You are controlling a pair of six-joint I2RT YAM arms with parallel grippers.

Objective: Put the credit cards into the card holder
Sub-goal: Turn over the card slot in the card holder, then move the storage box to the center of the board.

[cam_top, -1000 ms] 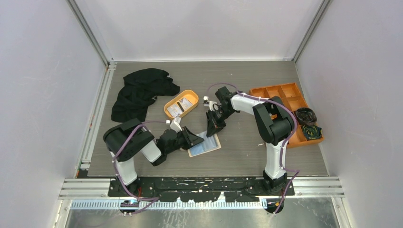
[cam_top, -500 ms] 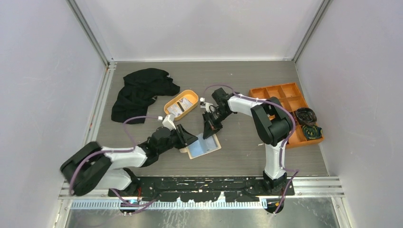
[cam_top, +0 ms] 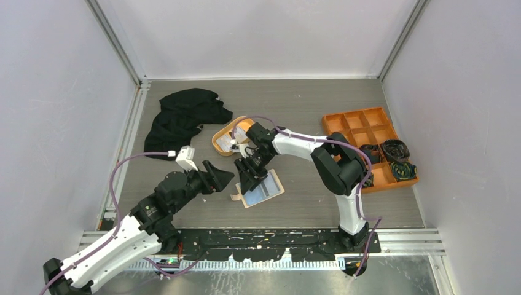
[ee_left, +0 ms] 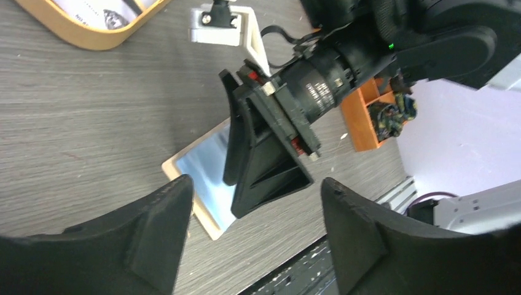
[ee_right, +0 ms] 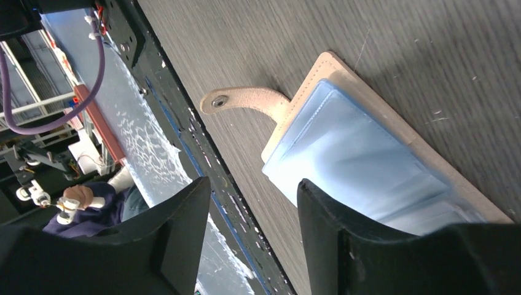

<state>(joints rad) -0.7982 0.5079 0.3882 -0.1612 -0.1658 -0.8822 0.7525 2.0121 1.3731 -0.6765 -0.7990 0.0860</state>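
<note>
The card holder [cam_top: 264, 190] lies open on the table, pale blue-grey inside up, its snap tab [ee_right: 246, 98] sticking out to the left. My right gripper [cam_top: 249, 176] hangs open just over the holder's left edge, nothing between its fingers [ee_right: 344, 233]. The left gripper [cam_top: 222, 175] is open and empty a little to the left of the card holder [ee_left: 206, 178], pointing at the right gripper [ee_left: 264, 160]. Credit cards [cam_top: 225, 142] lie in the orange oval tray [cam_top: 218, 142], partly hidden behind the right arm; the cards [ee_left: 98, 7] also show at the top of the left wrist view.
A black cloth [cam_top: 181, 117] is heaped at the back left. An orange compartmented box [cam_top: 359, 123] with dark coiled items stands at the right. The table's front rail [cam_top: 258, 236] runs just below the holder.
Both grippers have opened. The left arm has swung back to the left, away from the holder. The right gripper has moved left and down over the holder's left edge.
</note>
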